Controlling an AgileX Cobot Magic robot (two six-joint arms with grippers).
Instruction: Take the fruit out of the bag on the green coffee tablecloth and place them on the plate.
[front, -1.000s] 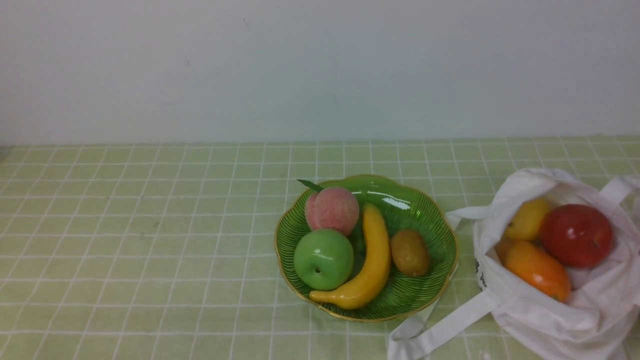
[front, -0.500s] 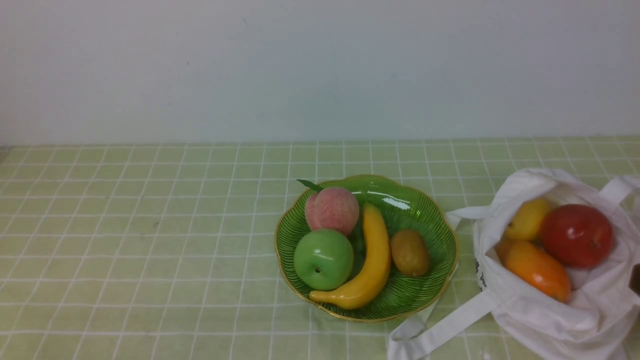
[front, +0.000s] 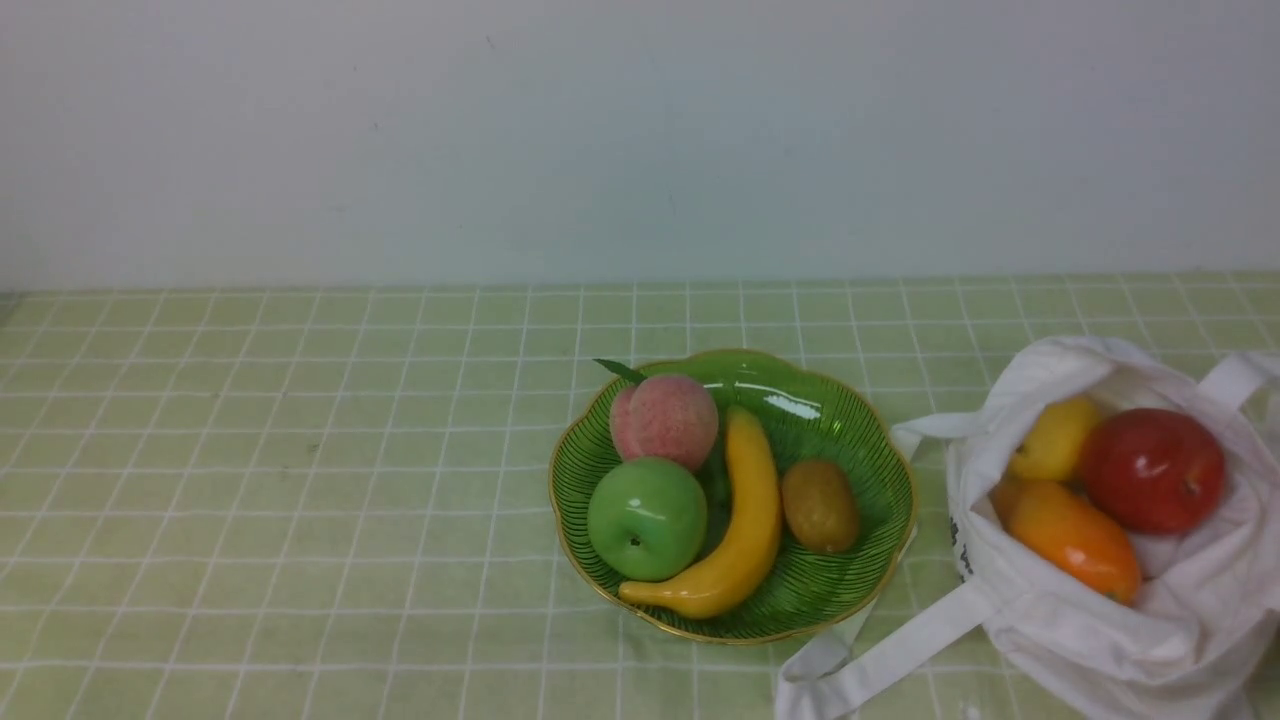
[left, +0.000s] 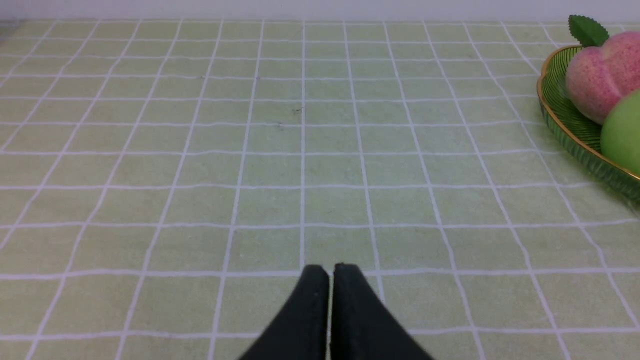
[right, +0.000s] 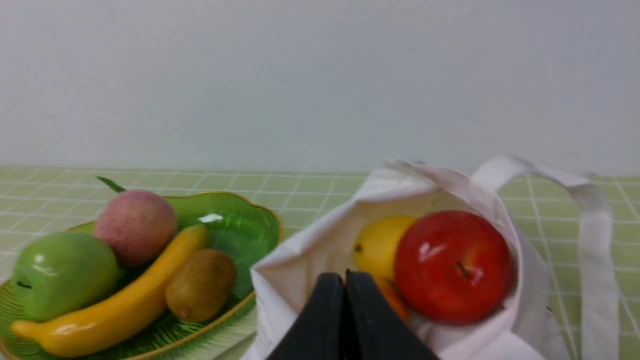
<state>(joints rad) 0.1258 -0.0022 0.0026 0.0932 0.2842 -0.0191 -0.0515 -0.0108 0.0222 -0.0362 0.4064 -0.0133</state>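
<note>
Bag (front: 1110, 640) beside plate (front: 860, 590) rim

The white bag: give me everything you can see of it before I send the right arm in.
The bag is a soft, crumpled white cloth tote lying on the green checked tablecloth, just right of the plate. Its mouth gapes open towards the camera and up. Inside lie a yellow lemon, a red apple and an orange mango, crowded together. One long strap trails towards the plate; another loops at the far right. Small black print marks its left side.
</note>
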